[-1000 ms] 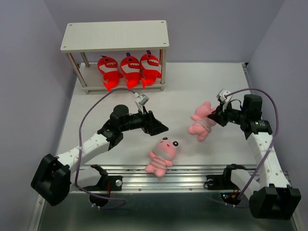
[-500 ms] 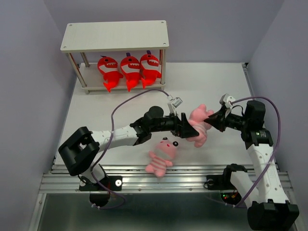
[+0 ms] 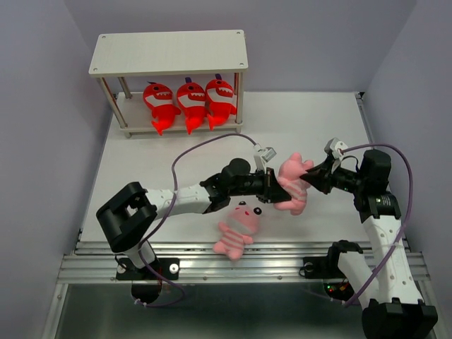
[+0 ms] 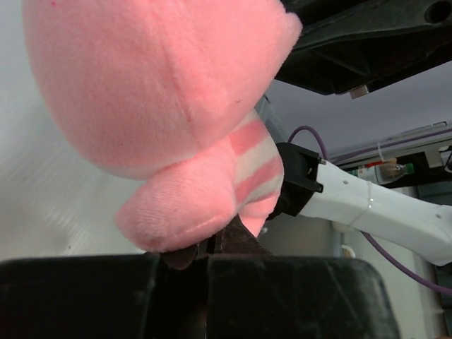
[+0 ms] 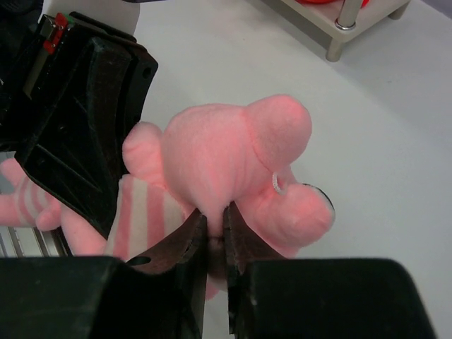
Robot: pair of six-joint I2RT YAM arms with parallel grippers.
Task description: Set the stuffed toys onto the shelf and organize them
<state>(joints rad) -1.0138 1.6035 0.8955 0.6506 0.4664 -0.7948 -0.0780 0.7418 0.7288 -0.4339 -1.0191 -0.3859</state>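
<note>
- since a second ago my left arm has swung from mid-table over to the right. the left claw [image 3: 272,187], spread wide half a second back, now sits pressed together against the held pink toy [image 3: 291,185]. the right claw [image 3: 311,180] has hardly shifted.
- top view: the held pink toy hangs between the two claws, above the table [image 3: 318,120] and right of centre, with the right claw pinching its right side.
- top view: the second pink toy [image 3: 239,227] lies face up on the table just below the left claw, near the front rail.
- top view: three red sharks [image 3: 191,102] stand side by side on the lower tier of the shelf [image 3: 169,53] at the back left, well apart from both claws.
- left wrist view: the held pink toy [image 4: 155,92] fills the upper left with its striped belly turned to the right. one arm rests right on the left claw [image 4: 212,247], whose fingers are closed together. i cannot tell whether any plush is caught between them.
- right wrist view: the right claw [image 5: 214,229] pinches a fold of plush on the held pink toy's head. the black body of the left claw [image 5: 85,120] touches the toy's left side. one foot of the shelf [image 5: 342,28] shows at the top right.
</note>
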